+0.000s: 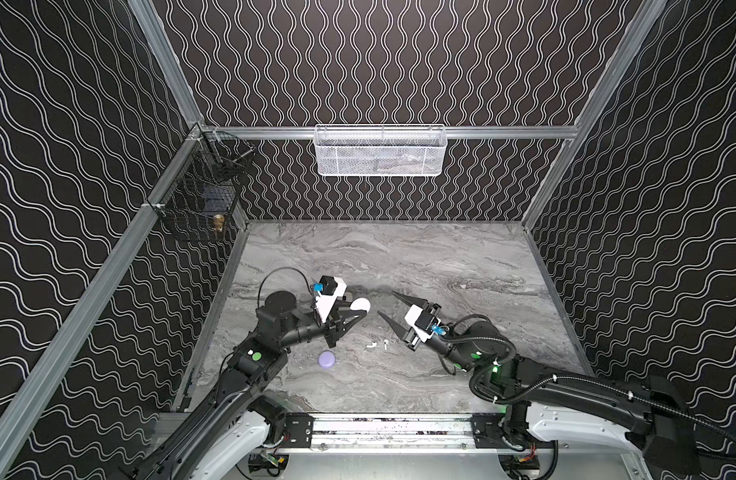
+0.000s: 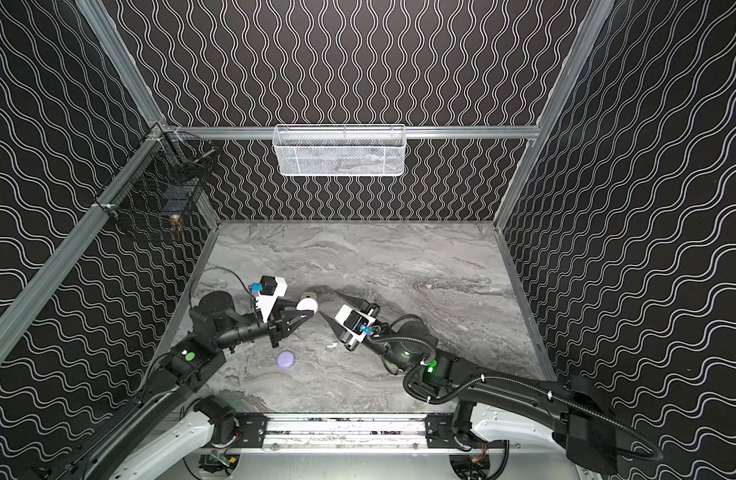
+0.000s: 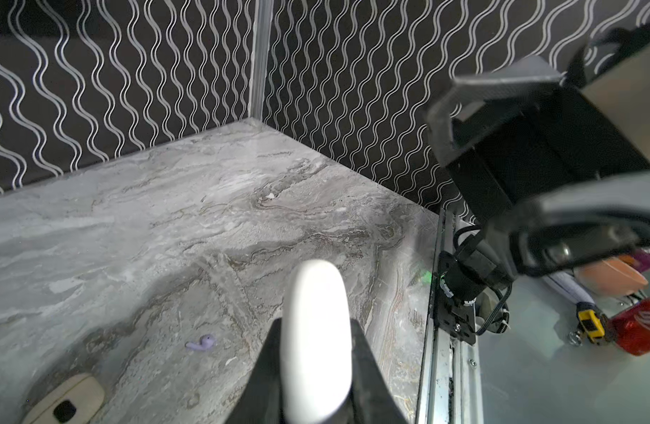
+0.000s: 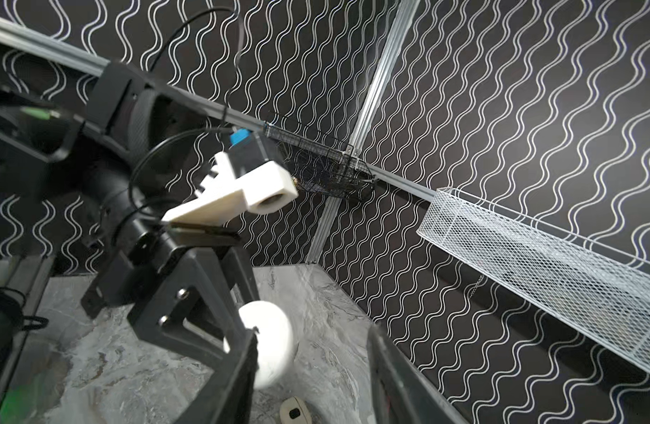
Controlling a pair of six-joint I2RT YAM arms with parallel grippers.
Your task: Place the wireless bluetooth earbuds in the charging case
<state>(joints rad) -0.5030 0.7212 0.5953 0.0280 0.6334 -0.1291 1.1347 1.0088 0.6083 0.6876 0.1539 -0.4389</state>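
My left gripper [image 1: 360, 306] [image 2: 307, 306] [image 3: 314, 326] is shut on a white oval charging case [image 3: 316, 293] [image 4: 270, 339], held above the marble table with its lid closed. My right gripper [image 1: 386, 302] [image 2: 328, 302] [image 4: 312, 332] stands open just to the right of that case, with nothing between its fingers. Two white earbuds [image 1: 371, 344] [image 1: 385, 343] lie on the table near the right gripper's base; in a top view only one earbud [image 2: 331, 344] shows. A lavender earbud [image 3: 202, 343] lies on the table below the held case.
A round lavender case [image 1: 327, 359] [image 2: 286, 360] sits near the left arm. A cream case [image 3: 64, 402] [image 4: 293, 411] [image 2: 309, 296] lies under the grippers. A white mesh basket [image 1: 380, 151] hangs on the back wall, a black wire basket [image 1: 200, 195] on the left wall.
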